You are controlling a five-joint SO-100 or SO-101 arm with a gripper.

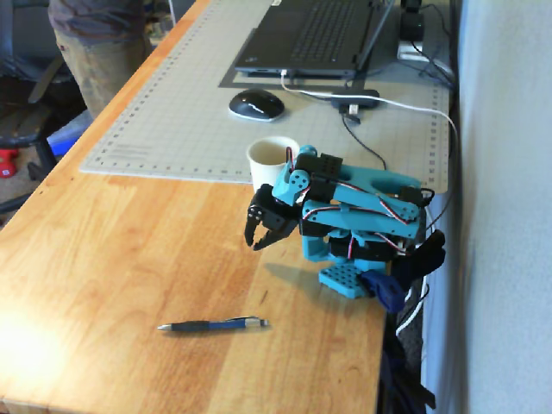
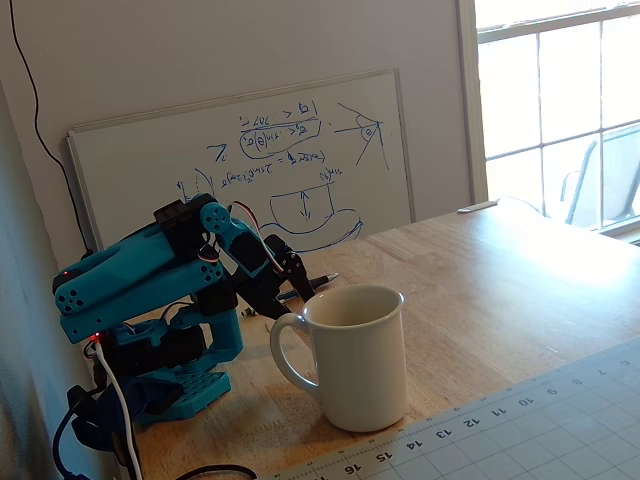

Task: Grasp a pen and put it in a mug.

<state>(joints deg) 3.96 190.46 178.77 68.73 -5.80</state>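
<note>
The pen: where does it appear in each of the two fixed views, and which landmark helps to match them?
In a fixed view, the pen lies flat on the wooden table, low in the picture, left of centre, apart from the arm.
In a fixed view, the pen shows in parts, just above the mug's rim, behind the tool.
Shared landmark: the white mug beside the blue arm.

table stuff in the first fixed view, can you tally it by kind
pen: 1
mug: 1
computer mouse: 1
laptop: 1
cutting mat: 1
robot arm with gripper: 1
total: 6
</note>
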